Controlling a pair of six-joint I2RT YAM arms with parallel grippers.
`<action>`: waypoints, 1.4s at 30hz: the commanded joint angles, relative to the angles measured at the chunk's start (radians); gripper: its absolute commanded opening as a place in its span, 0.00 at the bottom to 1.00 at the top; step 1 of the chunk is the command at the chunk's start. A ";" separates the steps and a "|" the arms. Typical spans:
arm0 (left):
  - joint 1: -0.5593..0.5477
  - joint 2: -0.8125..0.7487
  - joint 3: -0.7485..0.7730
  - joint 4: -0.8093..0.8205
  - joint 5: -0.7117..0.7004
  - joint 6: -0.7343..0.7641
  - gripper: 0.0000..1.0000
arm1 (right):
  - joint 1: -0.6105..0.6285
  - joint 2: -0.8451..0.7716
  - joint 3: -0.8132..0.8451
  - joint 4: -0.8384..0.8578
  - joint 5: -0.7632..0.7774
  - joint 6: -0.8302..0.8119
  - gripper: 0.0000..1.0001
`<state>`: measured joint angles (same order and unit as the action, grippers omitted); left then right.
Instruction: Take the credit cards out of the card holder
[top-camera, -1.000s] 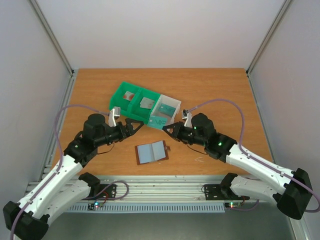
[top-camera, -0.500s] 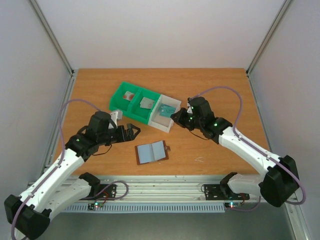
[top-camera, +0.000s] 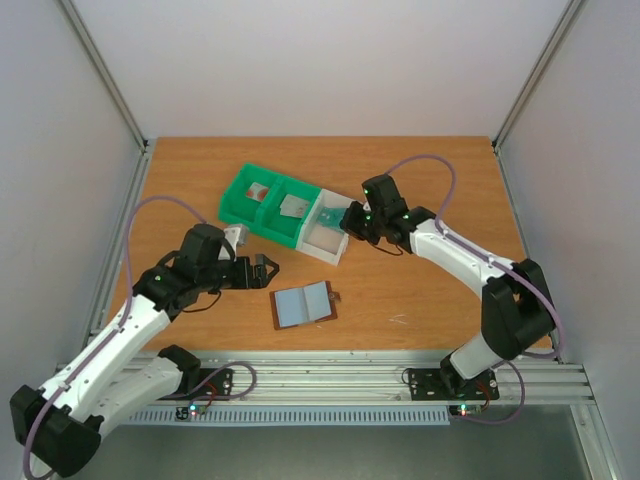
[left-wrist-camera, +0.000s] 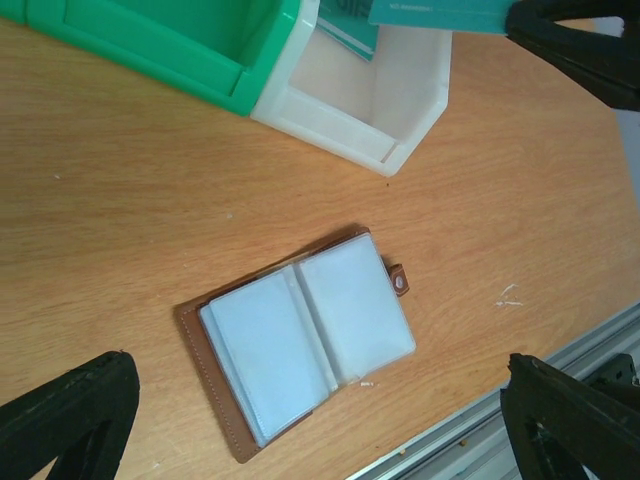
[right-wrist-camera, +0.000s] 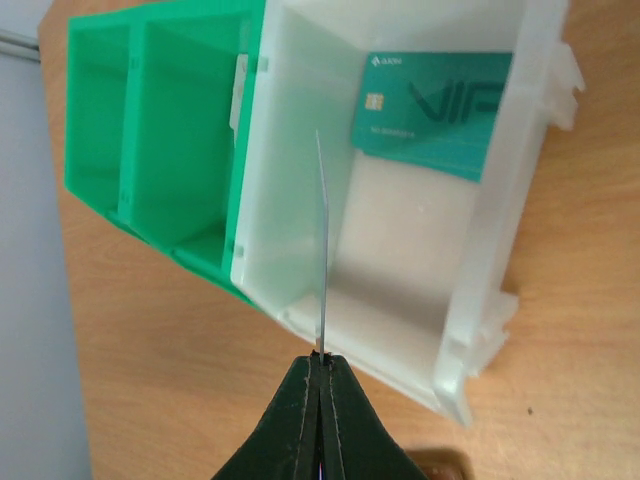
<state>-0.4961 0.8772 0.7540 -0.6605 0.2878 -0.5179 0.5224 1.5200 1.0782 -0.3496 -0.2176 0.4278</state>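
Brown leather-look card holder (top-camera: 303, 304) lies open on the wooden surface (top-camera: 430, 180), nearest us. Our left claw (top-camera: 268, 268) hovers beside it with its jaws spread wide. Farther off, our right claw (right-wrist-camera: 320, 365) pinches a thin teal credit card (right-wrist-camera: 323, 250) edge-on above the white plastic bin (right-wrist-camera: 400, 250). We should lower it before releasing, so that it drops flat beside the other teal card (right-wrist-camera: 435, 110).

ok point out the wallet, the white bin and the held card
wallet (left-wrist-camera: 305, 345) left wrist view, inner pocket
white bin (right-wrist-camera: 400, 260) right wrist view, bare floor
held card (right-wrist-camera: 321, 250) right wrist view, thin edge
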 joint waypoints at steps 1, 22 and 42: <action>-0.004 -0.060 0.048 -0.026 -0.072 0.032 0.99 | -0.013 0.083 0.093 -0.023 0.001 -0.023 0.01; -0.004 -0.182 0.041 -0.057 -0.083 0.061 0.99 | -0.036 0.343 0.211 0.070 0.077 0.017 0.01; -0.004 -0.193 0.031 -0.058 -0.078 0.067 0.99 | -0.051 0.412 0.258 0.033 0.096 0.045 0.06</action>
<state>-0.4961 0.6933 0.7666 -0.7227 0.2111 -0.4629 0.4774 1.9087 1.3014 -0.2924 -0.1574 0.4595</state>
